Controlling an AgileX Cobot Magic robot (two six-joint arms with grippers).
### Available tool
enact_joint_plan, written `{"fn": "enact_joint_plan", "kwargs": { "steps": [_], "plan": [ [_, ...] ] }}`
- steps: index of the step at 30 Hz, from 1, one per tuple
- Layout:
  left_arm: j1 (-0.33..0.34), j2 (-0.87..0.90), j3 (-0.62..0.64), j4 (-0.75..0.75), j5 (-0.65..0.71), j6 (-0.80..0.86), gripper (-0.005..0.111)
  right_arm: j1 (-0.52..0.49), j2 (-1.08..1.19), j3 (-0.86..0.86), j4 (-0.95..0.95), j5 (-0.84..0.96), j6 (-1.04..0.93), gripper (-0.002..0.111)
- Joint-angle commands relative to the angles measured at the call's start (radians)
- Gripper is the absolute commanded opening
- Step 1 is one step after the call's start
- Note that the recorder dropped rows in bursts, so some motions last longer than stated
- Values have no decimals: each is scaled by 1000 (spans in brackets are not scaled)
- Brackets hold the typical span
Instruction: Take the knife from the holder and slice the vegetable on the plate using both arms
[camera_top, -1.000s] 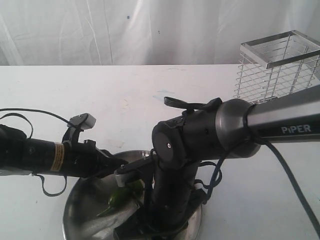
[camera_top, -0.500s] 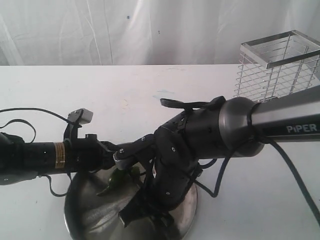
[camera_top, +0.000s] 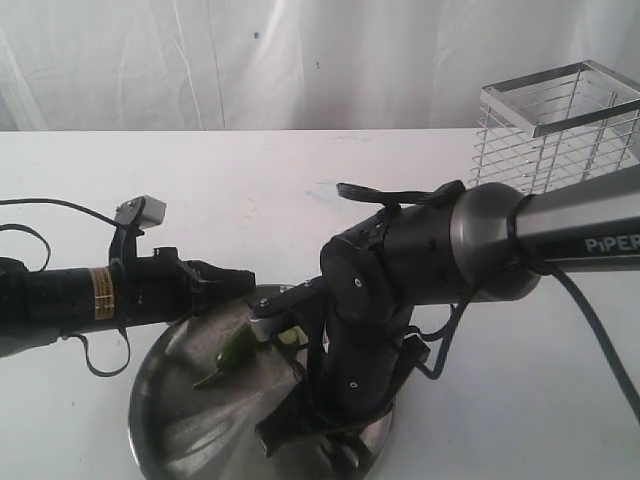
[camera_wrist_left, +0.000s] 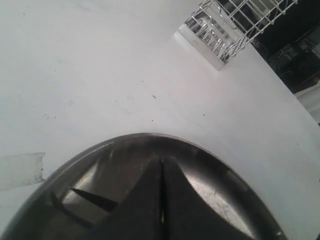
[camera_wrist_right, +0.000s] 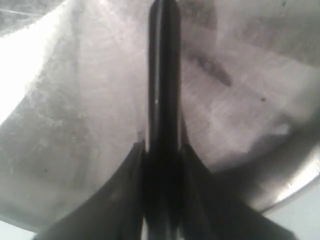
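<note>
The green pepper (camera_top: 235, 350) lies on the steel plate (camera_top: 165, 420), with a small pale green piece (camera_top: 290, 337) beside it. My left gripper (camera_top: 243, 283) hovers over the plate's far-left rim, shut, apart from the pepper. In the left wrist view its fingers (camera_wrist_left: 161, 162) press together over the plate (camera_wrist_left: 125, 140), with only a faint green glint in the slit. My right gripper (camera_top: 290, 425) points down into the plate, shut on the knife (camera_wrist_right: 162, 75), whose dark slim length runs out between the fingers (camera_wrist_right: 161, 147). In the exterior view the arm hides the blade.
The chrome wire holder (camera_top: 555, 130) stands at the back right of the white table (camera_top: 250, 180); it also shows in the left wrist view as the holder (camera_wrist_left: 225, 25). The thick PiPER arm (camera_top: 560, 235) crosses above the plate's right half.
My left gripper has risen, away from the pepper, which now lies in the open on the plate. The right wrist has shifted slightly right over the plate.
</note>
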Motion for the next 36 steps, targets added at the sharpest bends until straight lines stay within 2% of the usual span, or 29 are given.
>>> {"fn": "enact_joint_plan", "kwargs": {
  "steps": [1, 4, 13, 29, 36],
  "plan": [
    [0, -8, 8, 23, 92, 3, 0, -4, -11, 1, 154, 39, -157, 0],
    [0, -8, 8, 31, 140, 3, 0, -4, -11, 1, 220, 57, -212, 0],
    [0, -8, 8, 74, 185, -2, 0, -4, -11, 1, 220, 57, -212, 0],
    [0, -8, 8, 68, 183, -2, 0, -4, -29, 1, 351, 110, -334, 0],
    [0, -8, 8, 78, 185, -2, 0, -4, -27, 5, 380, 214, -368, 0]
  ]
}}
